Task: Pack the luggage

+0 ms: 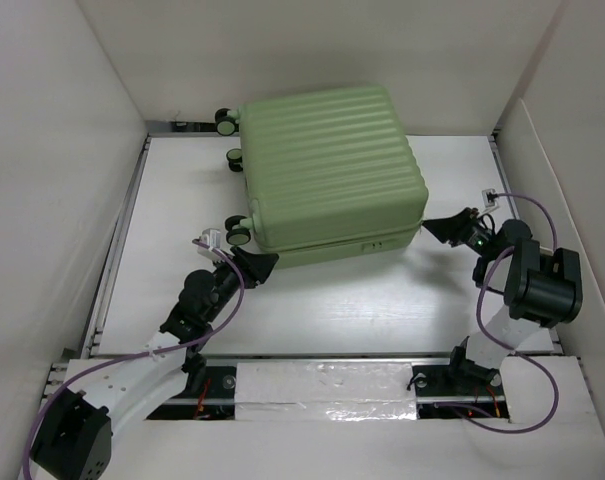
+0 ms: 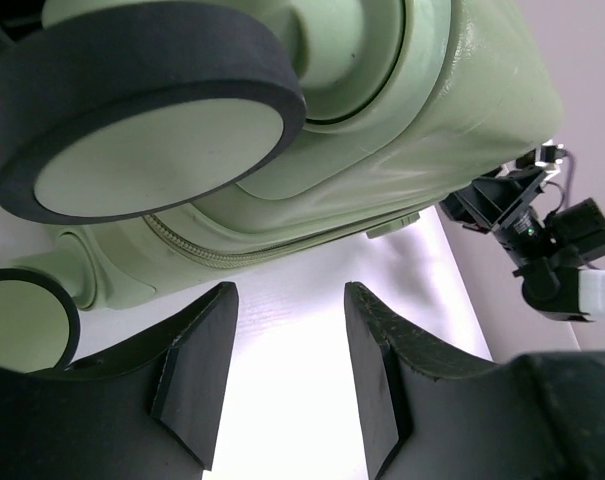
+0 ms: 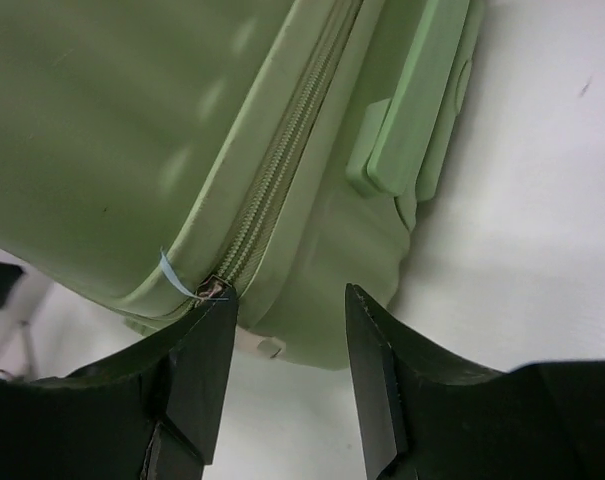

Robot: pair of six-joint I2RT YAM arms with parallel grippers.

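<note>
The pale green ribbed luggage (image 1: 327,175) lies flat and closed on the white table, wheels to the left. My left gripper (image 1: 254,264) is open and empty at its near-left corner, just below a black caster wheel (image 2: 142,110); its jaws frame bare table near the zip seam (image 2: 197,250). My right gripper (image 1: 444,228) is open and empty at the near-right corner. In the right wrist view its left fingertip (image 3: 207,330) sits right at the zipper slider (image 3: 213,289), which has a thin blue tie. The green handle (image 3: 412,110) is above.
White walls enclose the table on the left, back and right. A taped strip (image 1: 327,395) runs along the near edge between the arm bases. Purple cables (image 1: 527,205) loop off both arms. The right arm (image 2: 542,230) shows in the left wrist view.
</note>
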